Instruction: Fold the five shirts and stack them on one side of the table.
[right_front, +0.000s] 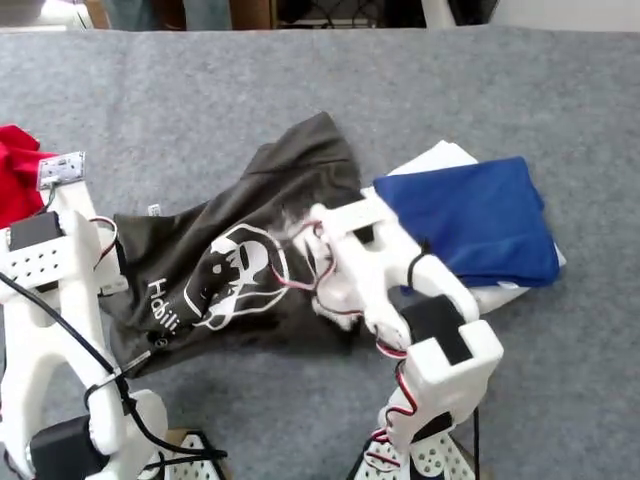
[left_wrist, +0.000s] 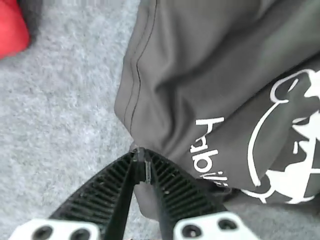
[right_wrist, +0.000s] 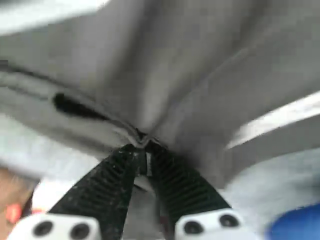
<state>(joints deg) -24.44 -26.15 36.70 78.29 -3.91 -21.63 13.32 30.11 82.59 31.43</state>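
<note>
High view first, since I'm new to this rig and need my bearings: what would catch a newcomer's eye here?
The dark shirt with a white print lies crumpled in the middle of the table, with the left gripper and right gripper each pinched shut on its fabric. To its right a folded blue shirt lies on a white shirt. A red shirt sits at the left edge.
</note>
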